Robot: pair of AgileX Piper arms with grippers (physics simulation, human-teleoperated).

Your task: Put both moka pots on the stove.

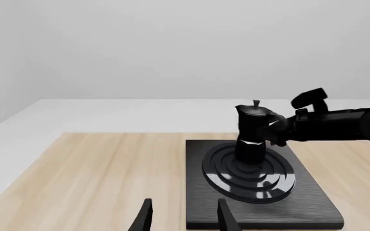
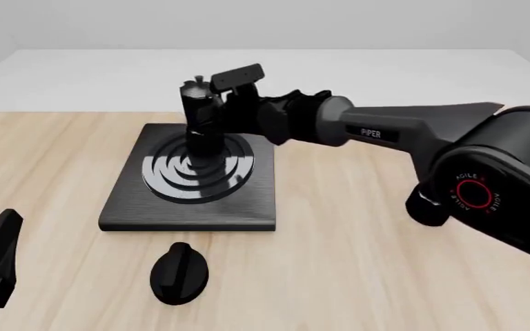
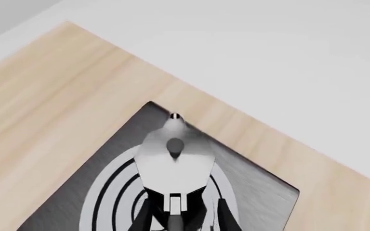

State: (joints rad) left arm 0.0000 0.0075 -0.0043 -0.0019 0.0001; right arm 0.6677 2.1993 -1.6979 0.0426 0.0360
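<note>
Standing upright on the burner rings of the stove (image 2: 122, 207), the moka pot (image 2: 201, 114) has the right gripper (image 2: 223, 103) clamped on its handle side. A second pot is visible at the right, partly hidden by the right arm. The left gripper (image 1: 181, 216), fingers parted and empty, hangs near the stove's front edge.

— What colours do you see on the small faceted moka pot (image 2: 201, 117)?
— Black body, pale silvery lid.
— And the flat square stove slab (image 2: 127, 200)?
— Black, with concentric silver-and-black rings in its middle.
— The rest?
— A black oval knob (image 2: 179, 273) on a light wooden table (image 2: 357, 262) with fine grain; the right arm (image 2: 413, 127) is dark grey with a red ring mark.
</note>
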